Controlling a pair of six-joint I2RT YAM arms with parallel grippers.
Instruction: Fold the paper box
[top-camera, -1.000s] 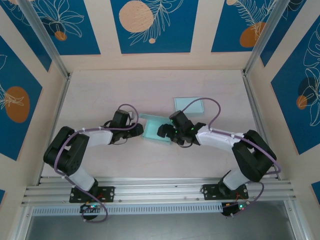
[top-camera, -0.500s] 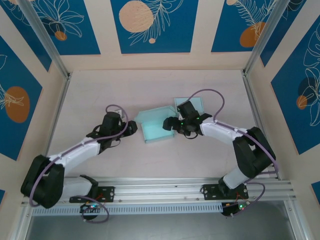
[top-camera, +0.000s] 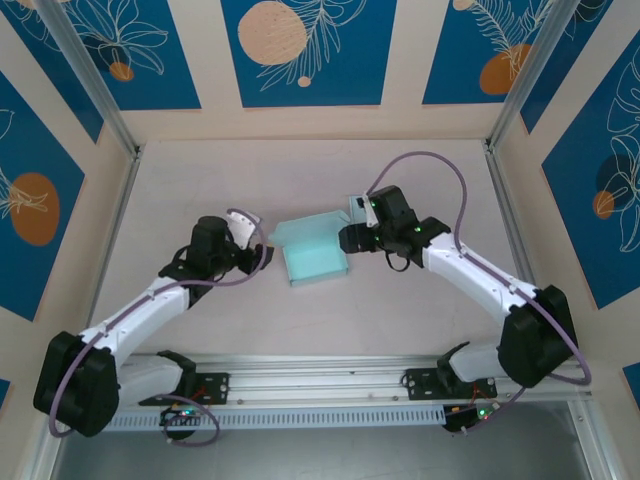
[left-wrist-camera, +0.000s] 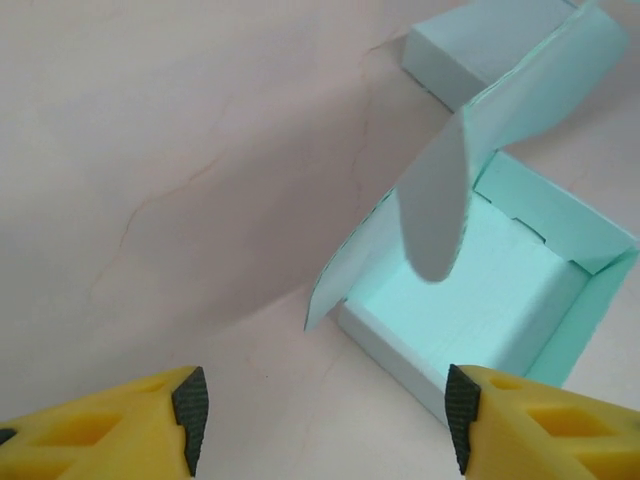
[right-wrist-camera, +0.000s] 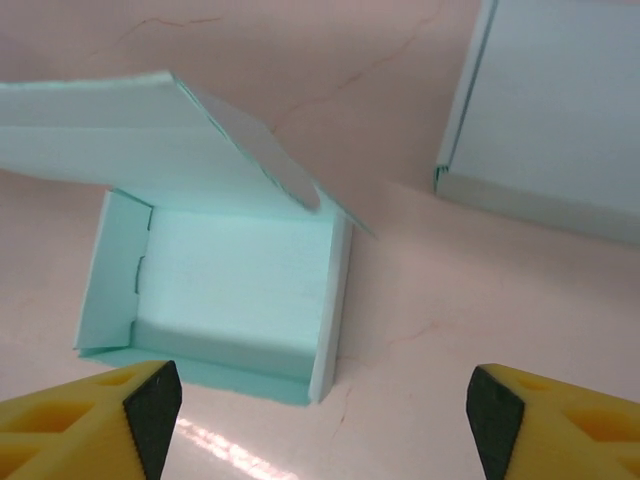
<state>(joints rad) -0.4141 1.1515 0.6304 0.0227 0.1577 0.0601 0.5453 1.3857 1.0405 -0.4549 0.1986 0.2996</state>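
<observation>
The mint-green paper box (top-camera: 318, 262) lies on the table as an open tray, its lid flap (top-camera: 305, 230) standing up along the far side. My left gripper (top-camera: 256, 256) sits just left of it, open and empty; in the left wrist view the box (left-wrist-camera: 490, 300) lies ahead to the right of the black pads (left-wrist-camera: 189, 412), with the left gripper (left-wrist-camera: 325, 420) over bare table. My right gripper (top-camera: 348, 238) hovers at the box's right far corner, open with nothing held. In the right wrist view the tray (right-wrist-camera: 230, 290) and raised lid (right-wrist-camera: 150, 135) lie ahead-left of the right gripper (right-wrist-camera: 320, 410).
A second, closed mint box (top-camera: 362, 206) lies behind the right gripper, seen at the upper right (right-wrist-camera: 560, 110) from the right wrist and at the top (left-wrist-camera: 480, 50) from the left. Metal frame posts (top-camera: 118, 200) and patterned walls bound the pink table.
Both grippers have drawn away from the box: the left one slid left and opened wider, the right one lifted back to the right. The box now rests untouched on the table.
</observation>
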